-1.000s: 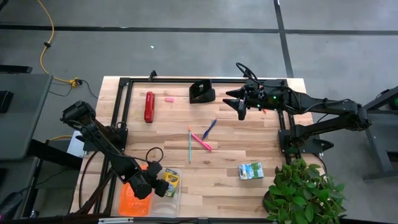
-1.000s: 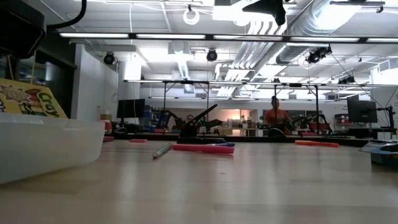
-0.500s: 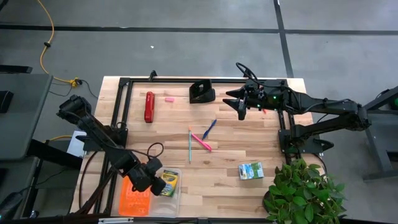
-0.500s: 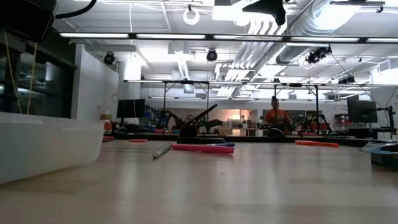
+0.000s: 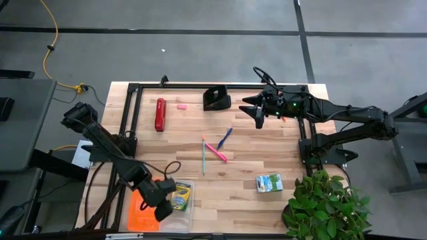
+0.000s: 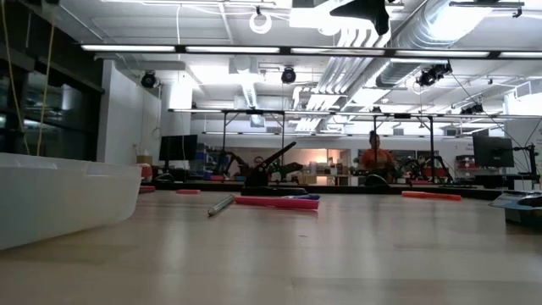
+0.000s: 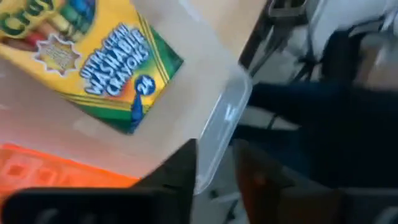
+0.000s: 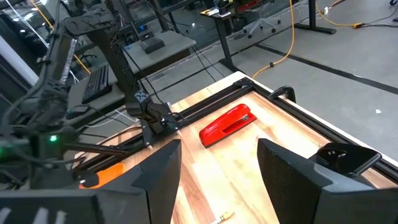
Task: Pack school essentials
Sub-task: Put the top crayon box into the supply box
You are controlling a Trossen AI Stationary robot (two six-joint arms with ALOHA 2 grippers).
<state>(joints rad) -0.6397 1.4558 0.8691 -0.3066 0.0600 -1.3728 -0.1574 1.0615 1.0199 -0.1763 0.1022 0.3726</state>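
Lowered since the earlier frame, the crayon box (image 5: 181, 195) now lies in the clear bin (image 5: 189, 212) at lower left, left gripper (image 5: 162, 208) beside it — fingers parted, empty. Mid-frame, the pens (image 5: 215, 148) lie loose on the desk (image 5: 267, 153): light, slippery, best pinched mid-shaft. Right gripper (image 5: 259, 120), upper right, gapes idle.
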